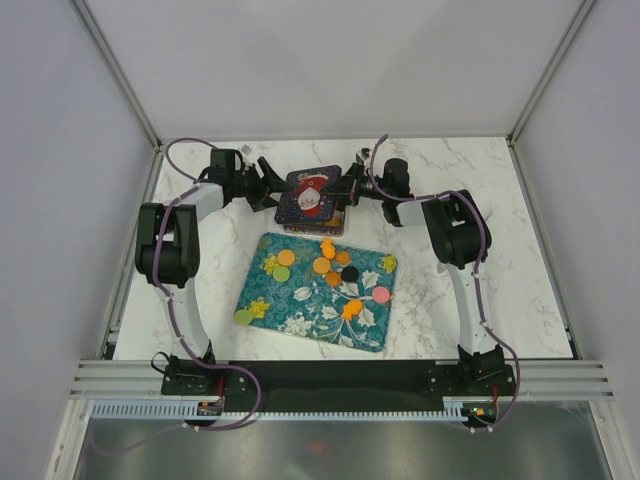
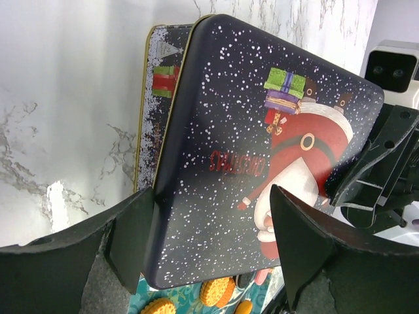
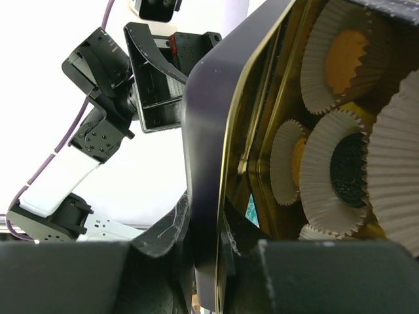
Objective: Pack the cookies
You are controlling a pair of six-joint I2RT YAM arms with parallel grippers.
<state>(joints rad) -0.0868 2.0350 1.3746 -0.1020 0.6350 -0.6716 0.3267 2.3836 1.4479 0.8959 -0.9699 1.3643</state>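
Several cookies (image 1: 321, 265), mostly orange with a black (image 1: 350, 272), a pink (image 1: 381, 294) and green ones, lie on a teal floral tray (image 1: 300, 310). Behind it stands a dark tin (image 1: 310, 222). Its Santa lid (image 1: 308, 192) is tilted up. My right gripper (image 1: 345, 190) is shut on the lid's edge (image 3: 203, 163). In the right wrist view (image 3: 219, 226), white paper cups hold an orange cookie (image 3: 347, 59) and a black one (image 3: 347, 170). My left gripper (image 1: 268, 188) is open, its fingers (image 2: 131, 235) straddling the lid's near corner (image 2: 249, 163). Orange cookies (image 2: 219, 291) show below the lid.
The tin's base (image 2: 154, 111) shows behind the lid in the left wrist view. The marble table (image 1: 470, 300) is walled by grey panels at the back and sides. The arm bases sit on the black rail (image 1: 340, 378) at the near edge.
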